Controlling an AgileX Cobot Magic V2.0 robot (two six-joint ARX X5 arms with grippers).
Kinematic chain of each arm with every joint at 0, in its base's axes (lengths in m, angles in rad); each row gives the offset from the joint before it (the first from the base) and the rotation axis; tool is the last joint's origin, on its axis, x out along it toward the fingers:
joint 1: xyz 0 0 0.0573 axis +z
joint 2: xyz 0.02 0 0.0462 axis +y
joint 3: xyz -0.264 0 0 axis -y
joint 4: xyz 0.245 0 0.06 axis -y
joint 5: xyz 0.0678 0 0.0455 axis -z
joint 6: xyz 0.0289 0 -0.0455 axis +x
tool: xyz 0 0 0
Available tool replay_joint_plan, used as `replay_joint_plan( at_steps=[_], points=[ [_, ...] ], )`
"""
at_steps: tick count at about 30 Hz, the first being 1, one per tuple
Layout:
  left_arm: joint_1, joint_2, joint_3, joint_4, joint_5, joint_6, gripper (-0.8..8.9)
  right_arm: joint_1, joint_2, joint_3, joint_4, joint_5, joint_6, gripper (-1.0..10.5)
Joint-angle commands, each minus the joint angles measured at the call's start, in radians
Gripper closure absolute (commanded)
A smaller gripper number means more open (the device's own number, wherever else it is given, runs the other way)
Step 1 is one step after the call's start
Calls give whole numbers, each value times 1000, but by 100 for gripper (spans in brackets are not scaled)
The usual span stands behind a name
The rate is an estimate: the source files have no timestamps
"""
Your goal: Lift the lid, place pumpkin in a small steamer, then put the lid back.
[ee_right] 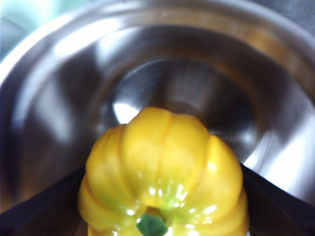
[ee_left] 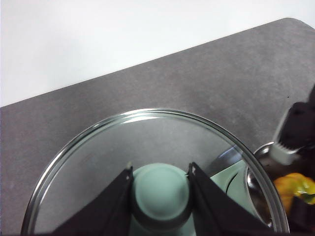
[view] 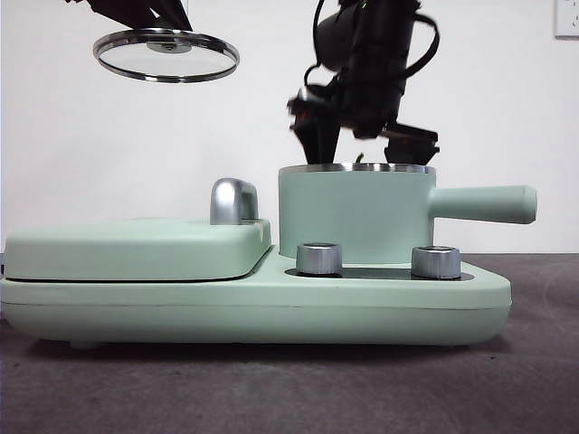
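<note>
Your left gripper (ee_left: 161, 196) is clenched on the mint-green knob of the lid (view: 166, 54), holding it high in the air, off to the side of the small steamer (view: 355, 212). Your right gripper (view: 357, 136) is squeezing the pumpkin (ee_right: 162, 172) between its jaws, right inside the steamer's shiny open top

The pumpkin (ee_right: 165, 177) is glossy yellow-orange with ribbed segments and a green stem. The small steamer (view: 355, 215) is mint green outside with a chrome rim and a shiny silver inside. The lid (view: 166, 54) is clear glass with a bright metal rim; its knob (ee_left: 161, 192) is mint green. The base (view: 271, 312) is mint green with two silver knobs (view: 318, 258). The surface (ee_left: 147, 93) is speckled dark grey. Both grippers are black.
</note>
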Motion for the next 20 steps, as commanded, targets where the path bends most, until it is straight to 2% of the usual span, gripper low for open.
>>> replay_joint_plan(
  at_steps=[1, 18, 20],
  points=[
    [-3, 2, 33, 27, 2, 0, 799, 19, 37, 25, 29, 25, -8, 631],
    [-3, 2, 33, 26, 2, -1, 799, 45, 84, 25, 39, 45, 4, 629],
    [-3, 2, 33, 26, 2, -1, 799, 47, 84, 25, 38, 45, 4, 590]
  ],
)
